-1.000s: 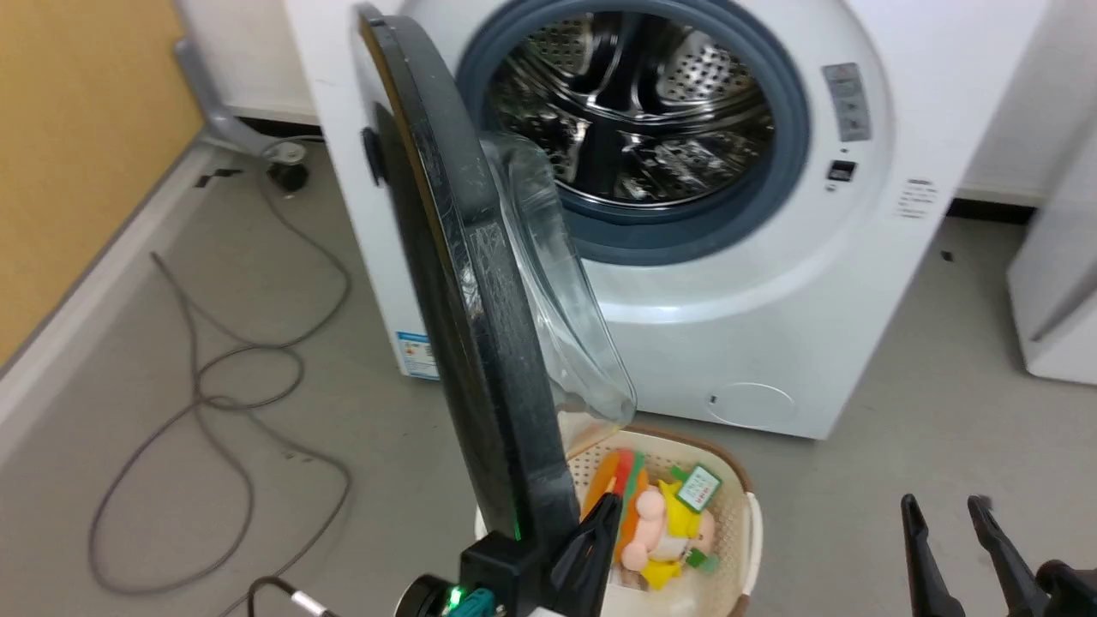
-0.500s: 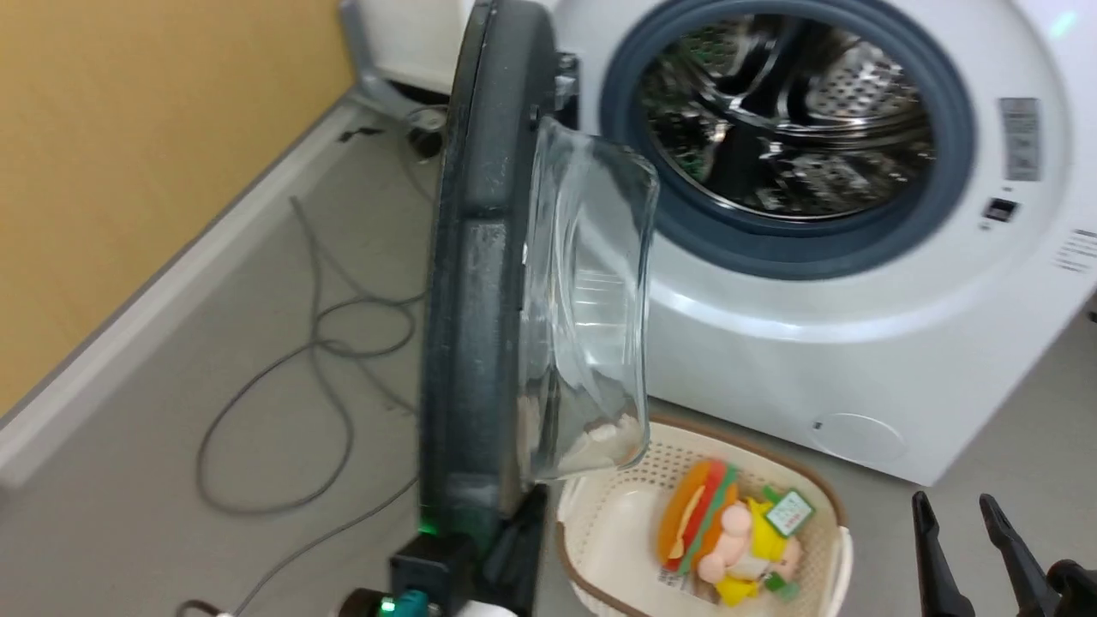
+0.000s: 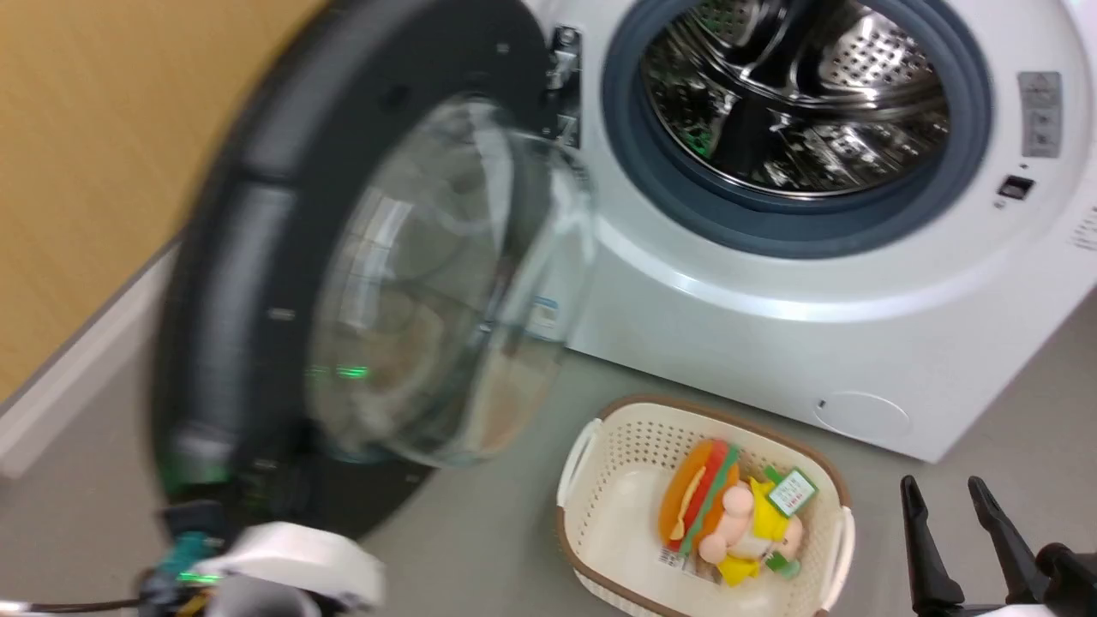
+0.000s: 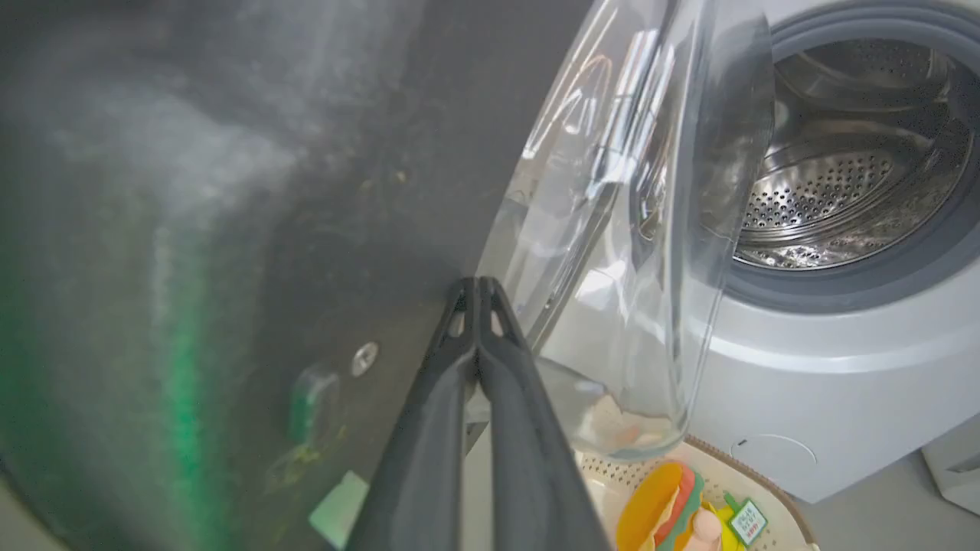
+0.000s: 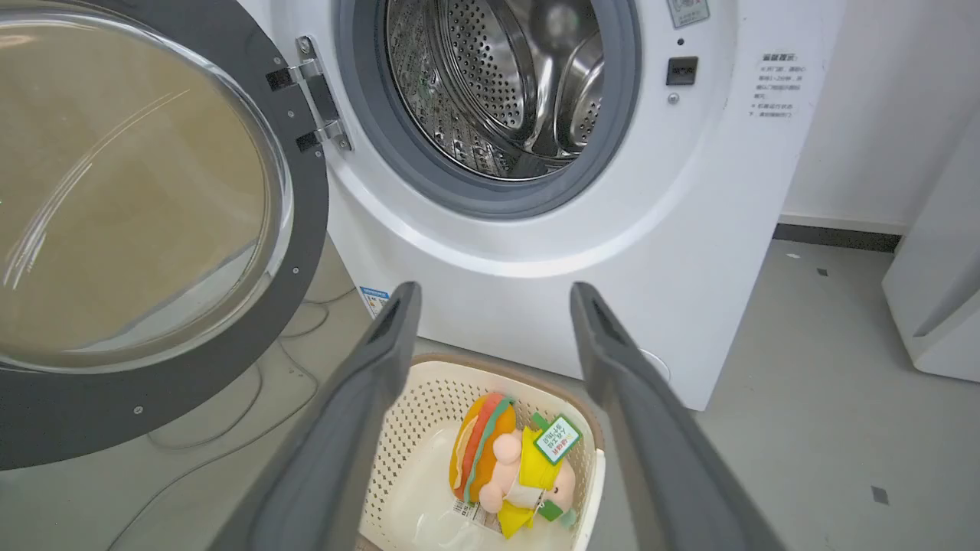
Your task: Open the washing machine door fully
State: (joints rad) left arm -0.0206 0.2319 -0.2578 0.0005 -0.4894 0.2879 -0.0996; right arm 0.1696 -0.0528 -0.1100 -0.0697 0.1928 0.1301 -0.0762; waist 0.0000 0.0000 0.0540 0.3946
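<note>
- Grey floor (image 3: 480, 531); washing machine door (image 3: 257, 257) wide open, motion-blurred
- left gripper (image 4: 476, 285) closed, tips at door's inner face
- right gripper (image 5: 495, 289) spread, empty, bases cut off

left jaws: pressed tight together, long dark fingers (image 4: 432, 428) touching at the tips | left wrist (image 3: 291, 561): pale, low left, too blurry to tell more | right jaws: wide apart, fingers (image 3: 924, 548) pointing up, low right

Long dark tapered fingers (image 5: 360, 413), white wrist shell (image 3: 291, 557) (green-lit).
</note>
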